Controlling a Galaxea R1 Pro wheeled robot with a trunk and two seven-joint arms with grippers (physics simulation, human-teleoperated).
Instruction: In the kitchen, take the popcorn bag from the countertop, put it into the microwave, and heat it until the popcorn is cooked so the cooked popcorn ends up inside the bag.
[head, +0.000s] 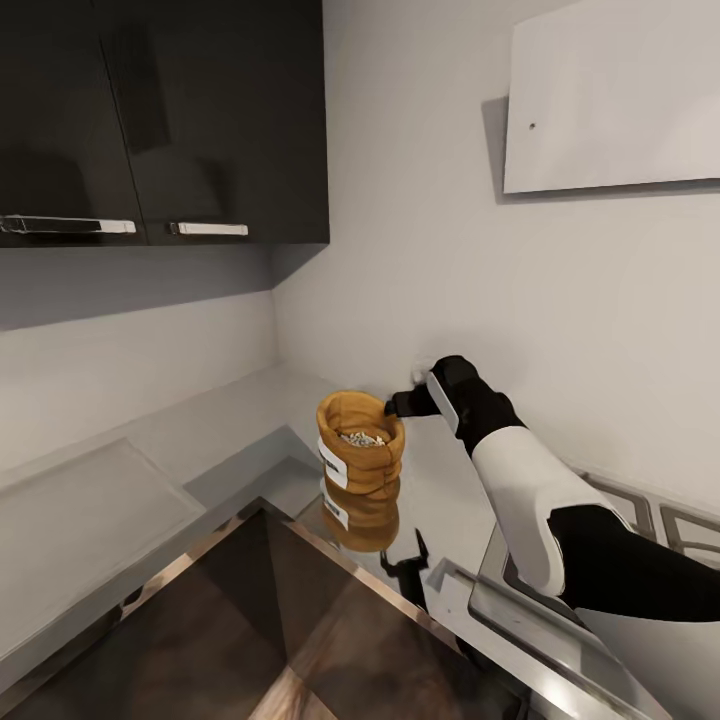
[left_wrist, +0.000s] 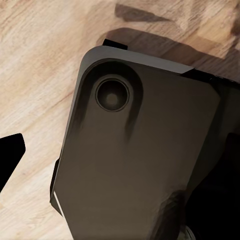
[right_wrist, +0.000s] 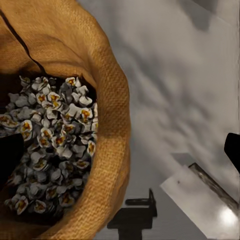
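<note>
Near the countertop (head: 440, 500) front edge | popcorn bag (head: 360, 442): soft, light, open-topped, keep upright | grip rolled rim | right gripper (head: 397, 403) straddles rim, closure unclear

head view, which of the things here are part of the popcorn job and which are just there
Part of the job:
- popcorn bag
- popcorn heaped inside the bag
- countertop that the bag stands on
- right gripper, at the bag's rim

Just there:
- dark wall cabinets with metal handles
- gas hob beside the arm
- white panel on the wall
</note>
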